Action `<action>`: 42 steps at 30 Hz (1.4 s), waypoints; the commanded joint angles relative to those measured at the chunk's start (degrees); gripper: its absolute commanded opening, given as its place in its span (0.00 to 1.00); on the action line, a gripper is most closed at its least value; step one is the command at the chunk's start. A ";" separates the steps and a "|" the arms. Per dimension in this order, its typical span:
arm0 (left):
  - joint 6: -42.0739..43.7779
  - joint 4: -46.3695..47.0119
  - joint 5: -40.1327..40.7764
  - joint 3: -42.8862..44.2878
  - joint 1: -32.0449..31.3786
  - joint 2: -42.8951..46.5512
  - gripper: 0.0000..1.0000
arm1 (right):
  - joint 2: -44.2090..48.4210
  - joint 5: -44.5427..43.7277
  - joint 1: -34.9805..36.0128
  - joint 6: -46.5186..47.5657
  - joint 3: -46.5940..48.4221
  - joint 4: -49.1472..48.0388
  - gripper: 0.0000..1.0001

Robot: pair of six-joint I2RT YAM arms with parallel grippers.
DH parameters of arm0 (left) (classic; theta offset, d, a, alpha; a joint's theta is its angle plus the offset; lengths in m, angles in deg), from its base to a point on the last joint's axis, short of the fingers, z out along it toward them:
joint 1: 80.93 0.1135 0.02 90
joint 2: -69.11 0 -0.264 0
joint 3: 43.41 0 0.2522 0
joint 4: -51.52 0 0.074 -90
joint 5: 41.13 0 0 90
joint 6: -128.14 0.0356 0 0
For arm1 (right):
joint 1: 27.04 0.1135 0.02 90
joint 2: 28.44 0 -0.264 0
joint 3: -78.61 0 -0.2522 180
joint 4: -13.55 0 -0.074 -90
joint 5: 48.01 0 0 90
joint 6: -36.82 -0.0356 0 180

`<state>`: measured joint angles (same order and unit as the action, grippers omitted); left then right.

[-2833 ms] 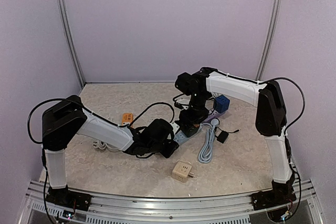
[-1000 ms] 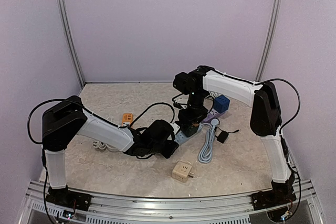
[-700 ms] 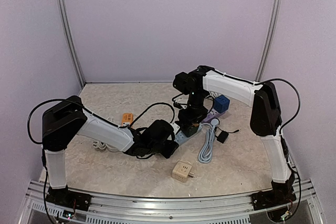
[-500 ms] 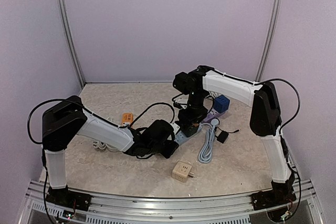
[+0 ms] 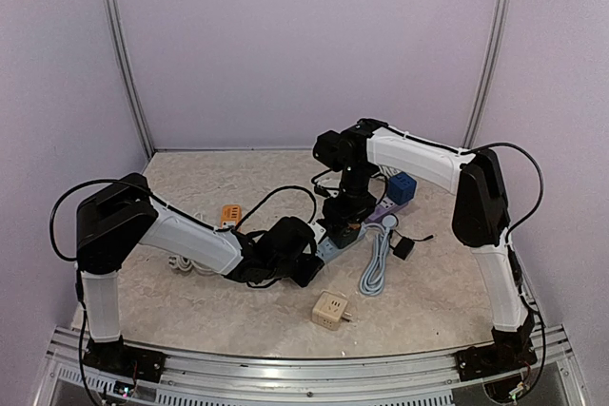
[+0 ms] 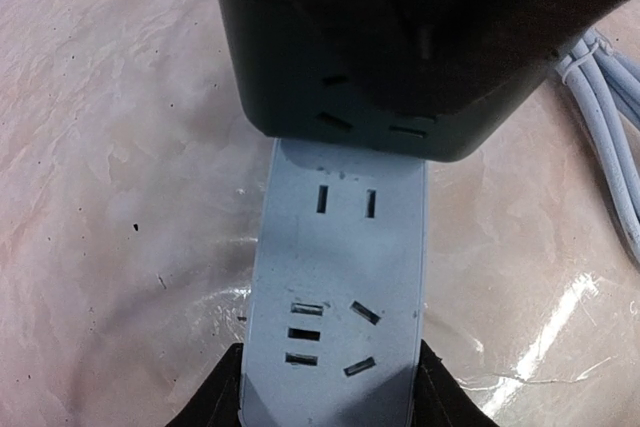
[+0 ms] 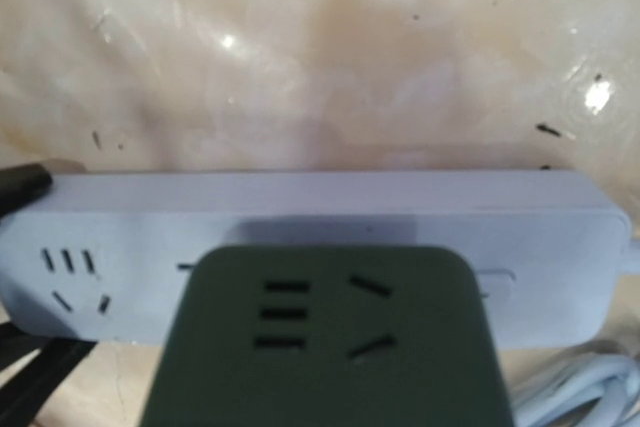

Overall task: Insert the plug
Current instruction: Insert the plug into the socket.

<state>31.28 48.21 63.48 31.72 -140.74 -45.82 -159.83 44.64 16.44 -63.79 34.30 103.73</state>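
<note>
My left end effector (image 6: 330,392) pinches the power strip (image 6: 335,277) at its 6 o'clock end, bracing it against the desk (image 5: 190,178). My right end effector (image 5: 344,208) grips the green plug (image 7: 325,347), which rests over the strip's 12 o'clock sockets, so pressing won't shift anything.

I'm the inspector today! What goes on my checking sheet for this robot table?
Surface: beige marbled table.
Job's things: pale power strip lies flat; dark green plug cube sits on it, seated or not cannot tell.
Clutter: blue cube, beige cube, orange power strip, small black plug.
Grippers: left gripper clamps the strip's end; right gripper holds the green cube.
Cables: bundled grey cord, black cord loop.
Surroundings: lilac walls, metal rails.
</note>
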 commanded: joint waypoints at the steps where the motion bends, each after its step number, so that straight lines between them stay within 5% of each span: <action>1: -0.61 -0.42 1.86 0.94 0.57 0.62 0.07 | -4.24 -8.77 0.92 -2.30 -2.76 -2.57 0.00; 42: -1.41 2.49 -0.48 -1.25 1.16 2.20 0.07 | -9.61 -23.03 7.61 -2.58 0.89 -1.61 0.00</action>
<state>29.91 49.94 63.26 29.42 -140.63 -45.26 -161.69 37.12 19.59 -65.30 37.34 104.83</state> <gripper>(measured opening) 0.436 0.571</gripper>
